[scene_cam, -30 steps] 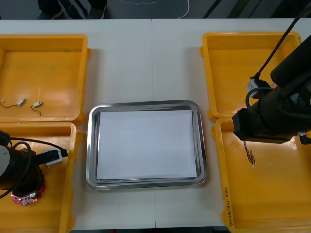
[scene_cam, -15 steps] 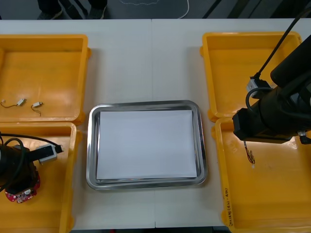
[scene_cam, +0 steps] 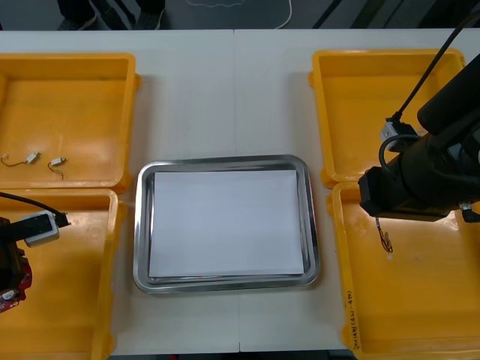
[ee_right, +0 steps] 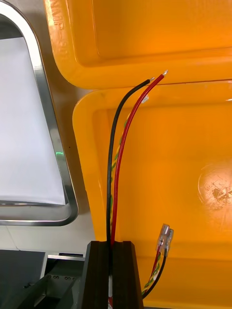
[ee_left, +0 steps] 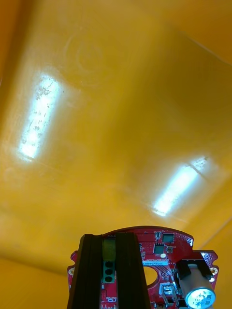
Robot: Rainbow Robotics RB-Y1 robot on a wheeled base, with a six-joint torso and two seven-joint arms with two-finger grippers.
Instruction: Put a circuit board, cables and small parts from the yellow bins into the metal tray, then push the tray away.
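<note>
- Left gripper (ee_left: 110,241) first, nearest me: fingers narrow, pinching the edge of the red circuit board (ee_left: 164,260). It hangs over the floor of the near-left bin (scene_cam: 75,300), on the tray's left side.
- What's new: in the last second that arm has slid outward, away from the metal tray (scene_cam: 141,225). From the front, the board (scene_cam: 7,289) is now only a red sliver at the bin's outer side.
- My read: the board is lifted and secure, but moving the wrong way for a drop. I'd call the transfer not yet begun, since the whole bin lies between the board and the tray.
- Right gripper (ee_right: 111,246), to the tray's right: no change across the second. It's clamped thin on the cables (ee_right: 118,145), black and red with a twisted strand, their bare tips pointing at the bin's far rim.
- It hovers over the near-right bin (scene_cam: 420,300), the cable tail dangling (scene_cam: 385,241) just inside the wall nearest the tray. That arm looks to be waiting its turn.
- The tray between them: white inside, nothing in it yet.
- Beyond the tray's far left corner, the far-left bin (scene_cam: 75,97) holds two small cables with white connectors, untouched.
</note>
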